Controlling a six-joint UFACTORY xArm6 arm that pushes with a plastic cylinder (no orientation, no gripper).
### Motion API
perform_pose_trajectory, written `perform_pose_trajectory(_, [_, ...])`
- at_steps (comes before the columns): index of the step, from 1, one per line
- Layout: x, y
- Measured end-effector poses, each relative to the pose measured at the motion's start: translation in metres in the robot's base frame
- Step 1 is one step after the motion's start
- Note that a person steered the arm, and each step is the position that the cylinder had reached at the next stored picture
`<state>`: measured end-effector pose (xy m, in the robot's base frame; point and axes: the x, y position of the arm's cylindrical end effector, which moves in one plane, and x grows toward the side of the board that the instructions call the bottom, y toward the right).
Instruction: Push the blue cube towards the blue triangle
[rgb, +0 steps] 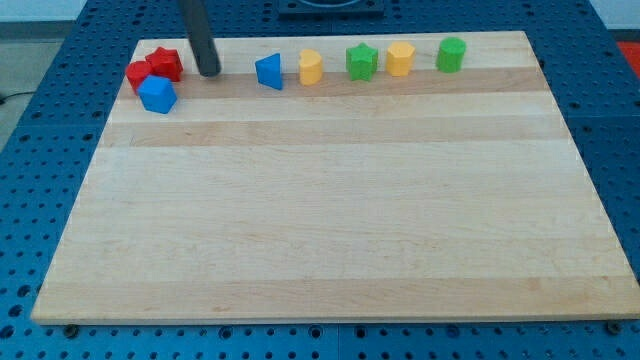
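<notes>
The blue cube (157, 94) lies near the board's top left corner, touching two red blocks. The blue triangle (268, 71) lies to its right along the top edge. My tip (208, 72) stands on the board between them, a little above and to the right of the blue cube and left of the blue triangle, touching neither. The rod rises out of the view's top.
Two red blocks (164, 63) (138, 75) sit above and left of the blue cube. Right of the blue triangle along the top edge stand a yellow block (311, 67), a green star (361, 62), a yellow block (400, 58) and a green block (451, 54). The wooden board (330, 220) lies on a blue pegboard.
</notes>
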<state>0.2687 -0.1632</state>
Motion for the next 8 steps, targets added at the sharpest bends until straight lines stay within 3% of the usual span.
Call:
perform_pose_trajectory(1, [0.057, -0.003])
perform_pose_trajectory(2, [0.098, -0.051])
perform_pose_trajectory(3, [0.097, -0.127])
perform_pose_trajectory(4, [0.084, -0.141])
perform_pose_trajectory(6, [0.055, -0.121])
perform_pose_trajectory(8, [0.070, -0.097])
